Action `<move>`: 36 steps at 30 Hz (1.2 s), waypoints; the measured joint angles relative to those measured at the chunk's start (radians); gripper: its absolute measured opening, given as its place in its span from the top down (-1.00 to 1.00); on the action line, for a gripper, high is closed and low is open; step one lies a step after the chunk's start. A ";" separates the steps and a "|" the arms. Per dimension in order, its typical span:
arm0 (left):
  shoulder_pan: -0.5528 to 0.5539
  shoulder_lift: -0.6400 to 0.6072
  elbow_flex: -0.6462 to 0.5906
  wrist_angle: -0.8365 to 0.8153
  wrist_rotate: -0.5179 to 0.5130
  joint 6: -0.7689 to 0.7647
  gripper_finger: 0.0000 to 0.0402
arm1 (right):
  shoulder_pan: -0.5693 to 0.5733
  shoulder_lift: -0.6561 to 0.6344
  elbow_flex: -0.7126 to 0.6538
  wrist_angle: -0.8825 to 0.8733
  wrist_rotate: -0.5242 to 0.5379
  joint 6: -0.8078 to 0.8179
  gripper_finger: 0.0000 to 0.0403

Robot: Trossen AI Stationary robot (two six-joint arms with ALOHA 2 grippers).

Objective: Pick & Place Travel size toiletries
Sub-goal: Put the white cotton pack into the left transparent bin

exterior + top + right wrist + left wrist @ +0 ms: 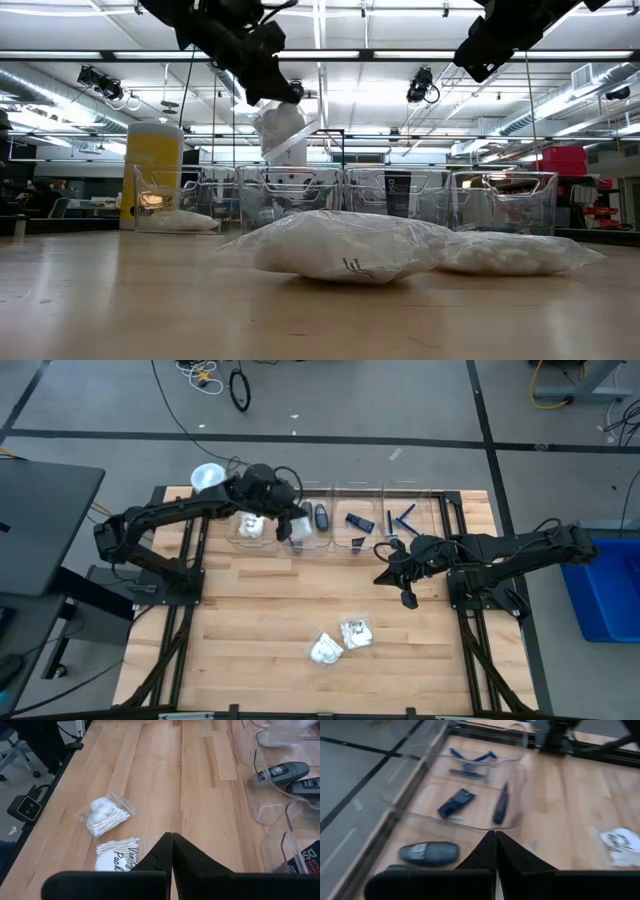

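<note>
My left gripper is over the row of clear bins at the table's far side. It is shut on a small white packet that hangs above the bin rims. Another white packet lies in the leftmost bin. Two more packets lie on the wood near the front, and both show in the right wrist view. Dark grey oval pieces and blue razors lie in the bins. My right gripper is shut and empty above mid-table. My left gripper pinches the white packet by its upper end between its two shut fingers, coming from above and slanting down. The packet hangs below the fingers, clear of the bins. In the left wrist view the fingers hide the packet.
Several clear bins stand in a row along the far side. A tall yellow cylinder with a white lid stands at the far left. Bare wood lies between the bins and the two front packets.
</note>
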 joint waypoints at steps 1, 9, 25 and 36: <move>0.014 0.000 0.000 0.000 -0.001 0.000 0.98 | 0.000 0.000 0.000 0.000 0.000 0.000 0.96; 0.135 0.000 0.000 -0.019 -0.019 0.002 0.98 | 0.000 0.000 0.000 0.000 0.000 0.000 0.96; 0.299 -0.120 0.000 -0.043 -0.021 0.021 0.98 | 0.000 0.000 0.000 0.000 0.000 0.000 0.96; 0.383 -0.202 0.000 -0.103 -0.029 0.028 0.98 | 0.000 0.000 0.000 -0.001 0.000 0.000 0.96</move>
